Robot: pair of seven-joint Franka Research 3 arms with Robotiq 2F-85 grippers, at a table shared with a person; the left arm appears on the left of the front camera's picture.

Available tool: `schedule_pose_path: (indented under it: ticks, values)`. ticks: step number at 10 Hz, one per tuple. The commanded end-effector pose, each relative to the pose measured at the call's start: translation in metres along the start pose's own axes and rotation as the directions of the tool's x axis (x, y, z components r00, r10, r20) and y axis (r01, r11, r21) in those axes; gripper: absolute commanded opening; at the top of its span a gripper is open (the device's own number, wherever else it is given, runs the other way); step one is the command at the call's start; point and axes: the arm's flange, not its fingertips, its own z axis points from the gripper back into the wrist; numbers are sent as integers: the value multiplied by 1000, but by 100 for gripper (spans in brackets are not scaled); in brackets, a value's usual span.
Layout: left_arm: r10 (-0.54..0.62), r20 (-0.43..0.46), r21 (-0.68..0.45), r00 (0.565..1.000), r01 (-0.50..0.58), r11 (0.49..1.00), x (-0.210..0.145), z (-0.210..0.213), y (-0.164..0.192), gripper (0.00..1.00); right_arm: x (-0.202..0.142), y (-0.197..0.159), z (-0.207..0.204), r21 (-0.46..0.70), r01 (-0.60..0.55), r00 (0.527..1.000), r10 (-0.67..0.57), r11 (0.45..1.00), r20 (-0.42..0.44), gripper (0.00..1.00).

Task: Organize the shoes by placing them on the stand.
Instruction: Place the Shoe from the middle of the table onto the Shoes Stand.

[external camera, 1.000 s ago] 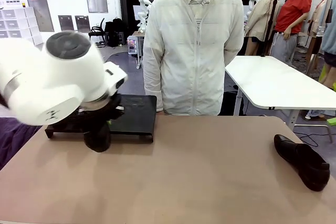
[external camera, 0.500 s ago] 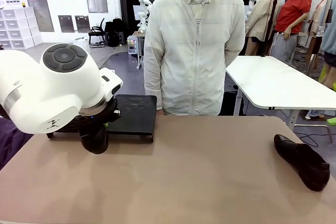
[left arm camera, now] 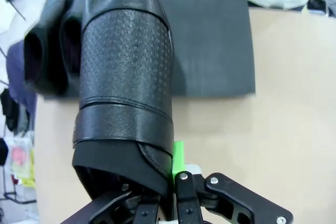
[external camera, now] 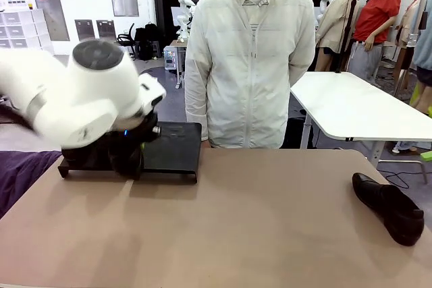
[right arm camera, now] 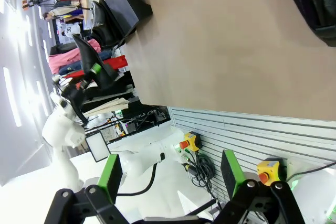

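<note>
L tool clamped on heel rim of glossy black leather slip-on shoe, toe toward low matte-black stand w/ two alike shoes on it. R tool wide, holding nothing. Fourth shoe lies on table, right side.

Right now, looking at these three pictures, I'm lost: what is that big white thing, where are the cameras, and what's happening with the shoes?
The big white shape is one of two robot arms at a table; a person stands across it. The wide picture comes from a fixed camera between the arms. The other two come from cameras on the arms' wrists, looking along their fingers. In the left wrist's picture the left gripper is shut on a black shoe, holding it by its heel end at a low black stand, beside two other shoes there. The right gripper is open and empty. A fourth shoe lies loose on the table at the robot's right.
</note>
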Motion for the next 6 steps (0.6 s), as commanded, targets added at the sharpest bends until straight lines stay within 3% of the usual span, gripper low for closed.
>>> schedule_pose_path:
  ticks: [1,3,6]
  values:
    - [-152,63,29,986,150,988,89,-49,-36,0,0,0,3,0,-23,1000,23,1000,-10,100]
    - [-263,76,-10,962,265,964,121,-94,-47,0,0,0,3,0,-23,1000,23,1000,-10,100]
    - [-289,-14,-6,957,289,957,120,-136,-49,0,0,0,3,0,-23,1000,23,1000,-10,100]
